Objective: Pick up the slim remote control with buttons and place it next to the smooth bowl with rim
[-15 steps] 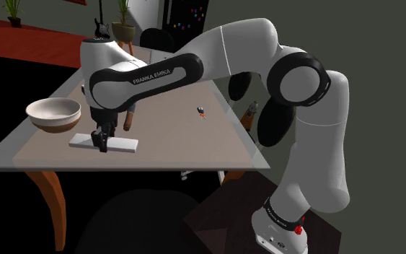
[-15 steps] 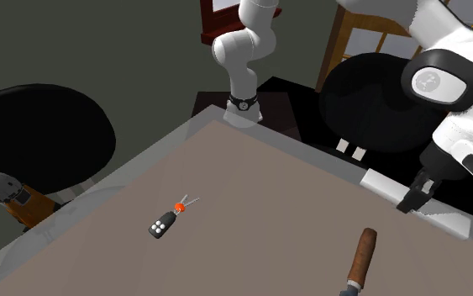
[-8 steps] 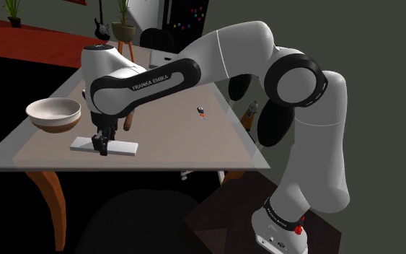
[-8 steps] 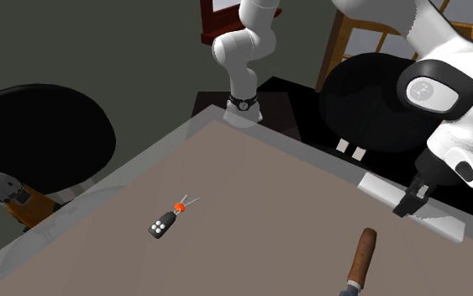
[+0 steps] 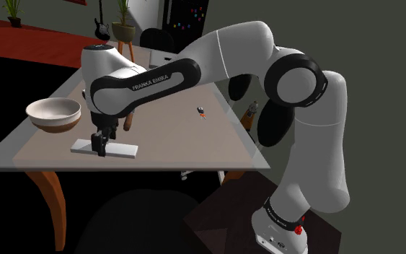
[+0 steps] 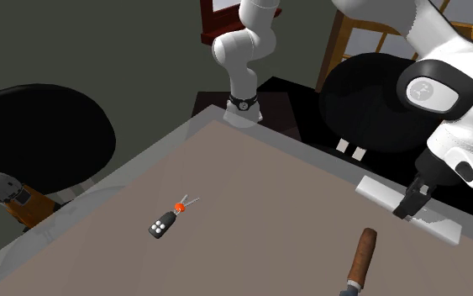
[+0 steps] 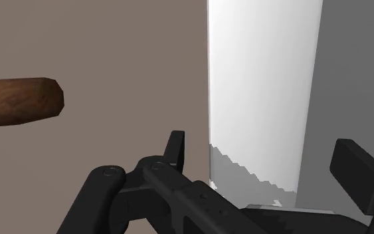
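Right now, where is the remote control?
In the shoulder view's lower left, the white remote lies at the near edge of the table, beside the bowl, under the gripper.

A black key fob (image 6: pixel 160 225) with an orange tag lies on the table (image 6: pixel 251 185), near its edge at the shoulder view's right. A brown handle (image 6: pixel 363 252) lies well apart, further in.
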Robot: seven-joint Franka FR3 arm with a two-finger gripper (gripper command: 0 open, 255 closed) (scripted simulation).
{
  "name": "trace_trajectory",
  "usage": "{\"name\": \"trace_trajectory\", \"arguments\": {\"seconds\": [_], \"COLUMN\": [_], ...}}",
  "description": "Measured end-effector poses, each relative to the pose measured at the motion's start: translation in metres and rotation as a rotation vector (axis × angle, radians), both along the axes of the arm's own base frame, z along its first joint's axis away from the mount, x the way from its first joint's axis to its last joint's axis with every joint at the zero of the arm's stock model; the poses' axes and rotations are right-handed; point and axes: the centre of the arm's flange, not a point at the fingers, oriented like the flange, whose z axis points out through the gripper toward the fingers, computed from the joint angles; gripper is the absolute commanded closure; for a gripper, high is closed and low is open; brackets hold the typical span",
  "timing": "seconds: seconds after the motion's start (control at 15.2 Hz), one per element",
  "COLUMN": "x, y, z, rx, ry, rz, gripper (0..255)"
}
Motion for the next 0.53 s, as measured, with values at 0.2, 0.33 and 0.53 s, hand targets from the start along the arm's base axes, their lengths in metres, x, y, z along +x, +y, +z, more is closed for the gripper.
{"name": "trace_trajectory", "arguments": {"seconds": [0.2, 0.33, 0.53], "x": [0.001, 0.0, -0.001], "y": [0.0, 0.002, 0.001], "z": [0.016, 0.039, 0.049], "rx": [0.001, 0.001, 0.0], "ry": [0.0, -0.001, -0.001], "rz": [0.0, 0.0, 0.0], "gripper": [0, 0, 0]}}
